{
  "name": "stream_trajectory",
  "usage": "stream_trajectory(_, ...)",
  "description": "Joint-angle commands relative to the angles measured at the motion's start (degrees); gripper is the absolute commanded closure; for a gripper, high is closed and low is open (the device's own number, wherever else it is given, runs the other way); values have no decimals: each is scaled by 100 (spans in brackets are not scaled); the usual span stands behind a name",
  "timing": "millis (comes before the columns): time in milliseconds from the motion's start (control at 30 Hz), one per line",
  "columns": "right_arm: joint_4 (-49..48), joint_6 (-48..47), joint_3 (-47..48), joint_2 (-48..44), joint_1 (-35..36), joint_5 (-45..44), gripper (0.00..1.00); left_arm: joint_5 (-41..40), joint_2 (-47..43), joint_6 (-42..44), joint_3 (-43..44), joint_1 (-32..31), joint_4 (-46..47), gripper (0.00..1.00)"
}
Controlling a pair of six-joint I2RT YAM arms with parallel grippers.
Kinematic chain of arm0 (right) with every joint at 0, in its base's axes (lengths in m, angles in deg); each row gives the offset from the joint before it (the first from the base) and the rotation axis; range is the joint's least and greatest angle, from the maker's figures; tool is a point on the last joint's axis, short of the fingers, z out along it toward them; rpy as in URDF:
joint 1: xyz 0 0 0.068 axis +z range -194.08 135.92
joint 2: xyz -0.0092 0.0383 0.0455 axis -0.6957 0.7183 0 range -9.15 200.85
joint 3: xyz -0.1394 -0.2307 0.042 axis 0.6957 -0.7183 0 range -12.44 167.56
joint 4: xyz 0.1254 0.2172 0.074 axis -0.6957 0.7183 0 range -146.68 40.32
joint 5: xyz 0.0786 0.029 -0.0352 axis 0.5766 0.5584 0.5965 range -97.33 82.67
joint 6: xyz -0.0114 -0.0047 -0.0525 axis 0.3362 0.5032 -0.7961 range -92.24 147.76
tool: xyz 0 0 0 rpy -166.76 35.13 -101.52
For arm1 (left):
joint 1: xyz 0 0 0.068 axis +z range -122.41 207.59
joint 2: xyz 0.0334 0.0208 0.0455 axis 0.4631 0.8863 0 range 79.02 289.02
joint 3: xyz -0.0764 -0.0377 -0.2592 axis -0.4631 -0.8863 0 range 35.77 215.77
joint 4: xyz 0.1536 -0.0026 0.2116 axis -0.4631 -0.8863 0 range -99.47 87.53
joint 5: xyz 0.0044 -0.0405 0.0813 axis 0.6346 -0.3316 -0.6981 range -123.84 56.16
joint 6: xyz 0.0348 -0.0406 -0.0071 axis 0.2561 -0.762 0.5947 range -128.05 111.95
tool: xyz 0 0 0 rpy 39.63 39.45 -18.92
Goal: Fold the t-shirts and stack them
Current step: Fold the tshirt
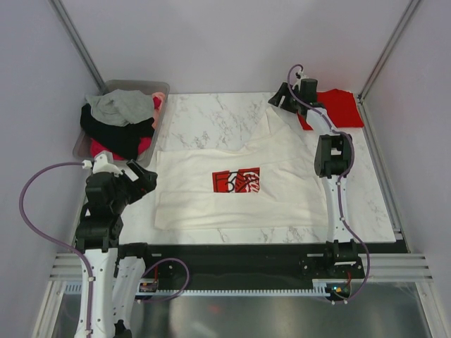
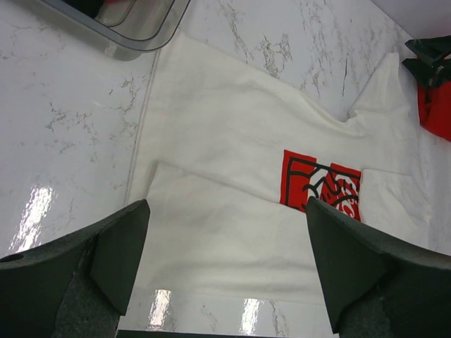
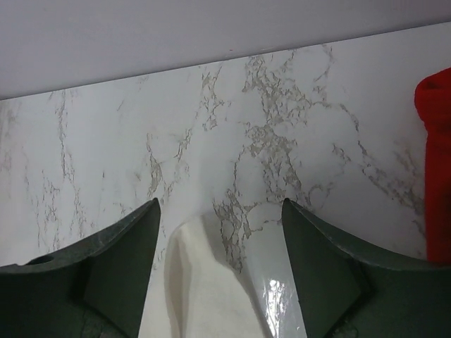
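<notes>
The cream-white t-shirt [image 1: 232, 162] with a red chest print [image 1: 237, 180] lies spread on the marble table, its near part folded over. A red t-shirt [image 1: 337, 108] lies folded at the far right corner. My left gripper [image 1: 146, 179] is open and empty above the shirt's near left edge [image 2: 211, 246]. My right gripper [image 1: 280, 98] is open and empty over the far tip of the shirt's sleeve [image 3: 194, 282], close to the red shirt [image 3: 438, 162]. The print also shows in the left wrist view [image 2: 320, 184].
A grey bin [image 1: 158, 95] at the far left holds a heap of grey, black and pink clothes [image 1: 121, 120]. Its corner shows in the left wrist view [image 2: 134, 32]. Walls and metal posts close in the table on three sides.
</notes>
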Motion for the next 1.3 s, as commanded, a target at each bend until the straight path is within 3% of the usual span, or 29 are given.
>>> stream_trajectory(0, -18, -216, 21, 221, 93, 149, 23, 78, 36, 245, -8, 36, 251, 1)
stream_trajectory(100, 0, -313, -269, 107, 110, 237, 35, 70, 1, 245, -8, 36, 251, 2)
stream_trajectory(300, -9, -374, -552, -25, 145, 580, 43, 105, 45, 236, -17, 36, 251, 2)
stream_trajectory(433, 26, -374, -596, -78, 163, 615, 54, 158, 255, 262, 1, 45, 251, 4)
stream_trajectory(667, 17, -497, -807, -210, 163, 729, 62, 158, 274, 254, 18, 36, 242, 6)
stream_trajectory(767, 9, -497, -842, -236, 172, 808, 72, 140, 265, 254, 1, 45, 251, 7)
stream_trajectory(833, 0, -515, -921, -289, 198, 800, 96, 122, 300, 262, 10, 45, 251, 7)
stream_trajectory(933, -27, -532, -1105, -490, 189, 581, 100, 26, 458, 201, -51, 36, 364, 7)
stream_trajectory(1133, -115, -366, -2185, -1640, 120, -719, 100, 61, 2272, -27, 193, -87, 1401, 8)
stream_trajectory(1267, -115, -67, -3011, -2458, 5, -1309, 100, -404, 3725, -177, 1062, -481, 1780, 10)
